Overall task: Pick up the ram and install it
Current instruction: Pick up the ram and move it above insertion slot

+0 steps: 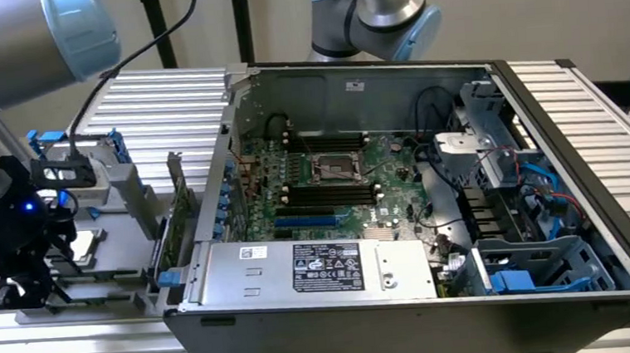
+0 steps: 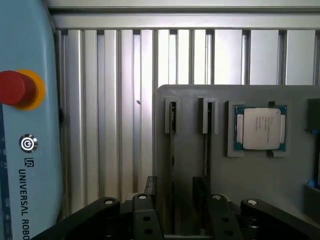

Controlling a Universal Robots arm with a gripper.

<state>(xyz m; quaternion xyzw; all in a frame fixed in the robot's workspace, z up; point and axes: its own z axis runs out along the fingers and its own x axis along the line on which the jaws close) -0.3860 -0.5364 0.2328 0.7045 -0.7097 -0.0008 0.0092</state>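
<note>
In the wrist view the ram [image 2: 172, 150] shows as a thin dark stick standing edge-on in a slot of the grey parts tray [image 2: 190, 160]. A second dark slot [image 2: 207, 145] runs alongside it. My gripper [image 2: 175, 186] is open just above the tray, its black fingers [image 2: 150, 192] on either side of the ram's line without touching it. In the exterior view the gripper [image 1: 29, 288] hangs low over the tray [image 1: 112, 278], at the exterior view's left of the open computer case [image 1: 413, 303]. The motherboard's black memory slots [image 1: 328, 194] lie inside the case.
A processor chip [image 2: 260, 127] sits in a tray pocket beside the slots. An upright expansion card [image 1: 175, 211] stands between tray and case. A teach pendant with a red stop button [image 2: 17, 89] lies beside the tray. A second arm [image 1: 376, 10] stands behind the case.
</note>
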